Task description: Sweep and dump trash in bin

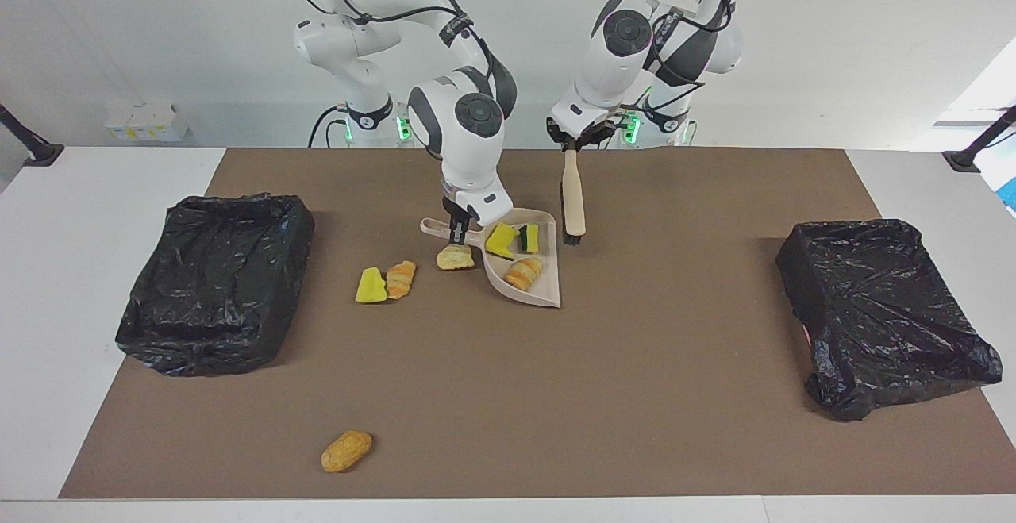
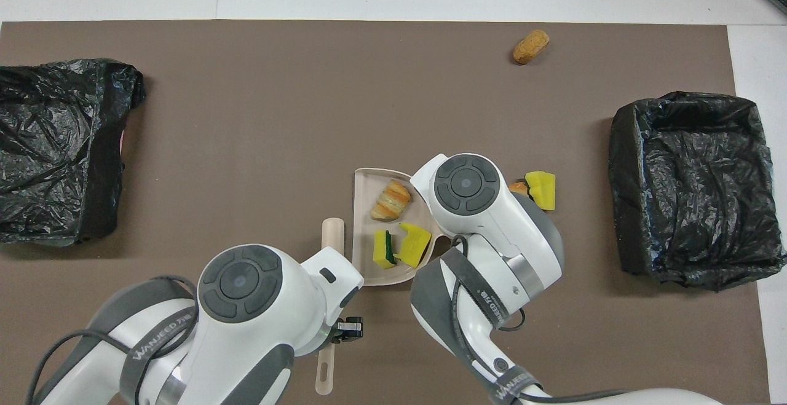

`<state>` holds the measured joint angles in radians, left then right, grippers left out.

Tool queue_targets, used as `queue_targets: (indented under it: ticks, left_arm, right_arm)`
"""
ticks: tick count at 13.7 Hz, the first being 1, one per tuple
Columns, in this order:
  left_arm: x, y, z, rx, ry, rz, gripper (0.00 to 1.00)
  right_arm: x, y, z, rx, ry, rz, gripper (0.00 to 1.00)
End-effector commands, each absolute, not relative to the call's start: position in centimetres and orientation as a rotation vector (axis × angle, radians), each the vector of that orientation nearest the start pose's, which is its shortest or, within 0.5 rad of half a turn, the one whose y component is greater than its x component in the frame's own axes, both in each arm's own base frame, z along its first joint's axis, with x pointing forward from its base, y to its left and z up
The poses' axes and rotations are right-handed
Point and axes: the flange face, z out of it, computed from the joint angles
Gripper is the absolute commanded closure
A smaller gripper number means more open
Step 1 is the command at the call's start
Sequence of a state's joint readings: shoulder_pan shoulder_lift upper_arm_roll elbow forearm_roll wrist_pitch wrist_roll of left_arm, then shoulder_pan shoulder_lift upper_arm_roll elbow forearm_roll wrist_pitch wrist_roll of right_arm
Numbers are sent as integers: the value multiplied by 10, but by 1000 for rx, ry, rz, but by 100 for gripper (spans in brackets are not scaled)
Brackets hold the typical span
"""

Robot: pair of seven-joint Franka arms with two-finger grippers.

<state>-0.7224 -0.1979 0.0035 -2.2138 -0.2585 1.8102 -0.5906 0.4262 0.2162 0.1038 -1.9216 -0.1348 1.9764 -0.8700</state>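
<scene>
Table (image 1: pixel 95 190): white, covered across the middle by a brown mat (image 1: pixel 556 396); a pale wall is seen past the robots.
Bins: one black-lined bin (image 1: pixel 218 281) is set toward the right arm's end of the dustpan (image 1: pixel 533 289), another (image 1: pixel 881 313) toward the left arm's end.
Trash: a yellow sponge piece (image 1: pixel 500 241), a green-and-yellow sponge (image 1: pixel 529 238) and a croissant (image 1: pixel 524 273) are held in the dustpan; a bread lump (image 1: pixel 455 257) lies just beside its handle; another sponge piece (image 1: pixel 370 286) and a bread piece (image 1: pixel 401 278) touch each other toward the right arm's end; one lump (image 1: pixel 346 450) lies well apart, farther from the robots.
Right claw (image 1: pixel 459 231): closed on the dustpan's handle.
Left claw (image 1: pixel 573 142): clamped tight on the brush (image 1: pixel 572 201), which hangs bristles-down beside the dustpan.
Arm pose: both are bent downward over the mat.
</scene>
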Motion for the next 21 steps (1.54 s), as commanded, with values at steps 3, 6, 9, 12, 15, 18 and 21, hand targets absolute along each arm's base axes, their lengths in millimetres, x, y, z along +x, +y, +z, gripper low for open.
queue_targets:
  ticks: [3,6,9,12,15,18,21]
  left_arm:
    - [269,-341,430,-3066,-52,460,100]
    - [234,-352,414,-3070,-52,367,100]
    - [220,-359,398,-3074,-65,337,100]
    - [212,-361,377,-3091,-43,308,100]
    - [207,-360,368,-3097,-41,297,100]
    - [200,-364,363,-3109,-15,279,100]
    - [200,-362,359,-3118,-18,272,88]
  right_arm:
    - [515,275,404,-2409,-2042,213,100]
    - [531,241,434,-2357,-2087,221,100]
    - [550,195,461,-2299,-2108,208,100]
    - [569,141,482,-2229,-2129,172,100]
    - [586,89,504,-2188,-2192,103,100]
    - [590,29,507,-2179,-2172,118,100]
    - [581,-42,507,-2202,-2086,168,100]
